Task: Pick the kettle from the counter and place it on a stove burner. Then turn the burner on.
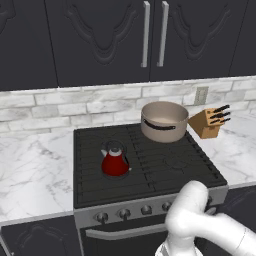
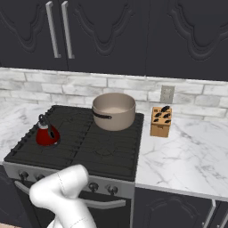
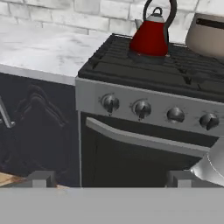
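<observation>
Hanging low before the oven door, the gripper (image 3: 109, 179) holds its fingers spread wide with nothing between them. Just beyond, the hand view shows the oven handle (image 3: 144, 140) and four control knobs (image 3: 142, 108) close up; no markings on them can be read. Farther back, the red kettle (image 1: 115, 161) stands upright on the front left stove burner (image 1: 107, 175), off the marble counter (image 1: 30, 170). Behind, a beige pot (image 2: 114, 110) sits on the rear right burner. Both base views add a knife block (image 2: 160, 121) on the counter right of the stove, before a wall outlet (image 2: 167, 94).
</observation>
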### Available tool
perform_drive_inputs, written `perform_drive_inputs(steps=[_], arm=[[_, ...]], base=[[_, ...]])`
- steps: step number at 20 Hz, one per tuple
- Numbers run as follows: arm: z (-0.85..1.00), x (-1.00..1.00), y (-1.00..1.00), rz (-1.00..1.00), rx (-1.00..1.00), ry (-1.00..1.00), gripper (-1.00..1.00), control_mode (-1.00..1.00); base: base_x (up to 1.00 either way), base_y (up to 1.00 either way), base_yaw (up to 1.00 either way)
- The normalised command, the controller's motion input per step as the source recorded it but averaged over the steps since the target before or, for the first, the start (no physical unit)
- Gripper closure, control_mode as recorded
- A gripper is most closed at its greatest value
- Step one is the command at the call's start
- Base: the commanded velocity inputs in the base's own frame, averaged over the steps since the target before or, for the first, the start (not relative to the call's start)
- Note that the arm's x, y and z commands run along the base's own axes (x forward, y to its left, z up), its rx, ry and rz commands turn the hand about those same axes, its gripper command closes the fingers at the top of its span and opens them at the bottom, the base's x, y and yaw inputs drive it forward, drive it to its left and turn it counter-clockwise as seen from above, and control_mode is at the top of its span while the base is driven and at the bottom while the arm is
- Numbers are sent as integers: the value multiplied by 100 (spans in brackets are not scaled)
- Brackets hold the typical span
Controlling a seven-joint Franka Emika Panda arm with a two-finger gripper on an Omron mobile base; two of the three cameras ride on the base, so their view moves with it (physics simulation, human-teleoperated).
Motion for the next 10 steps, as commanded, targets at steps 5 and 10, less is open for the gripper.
perform_drive_inputs(steps=[5, 10], arm=[[-4, 6, -2, -5, 29, -66, -100, -100], [0, 0, 0, -3, 0, -7, -100, -100]], base=[[0, 0, 0], [0, 0, 0]])
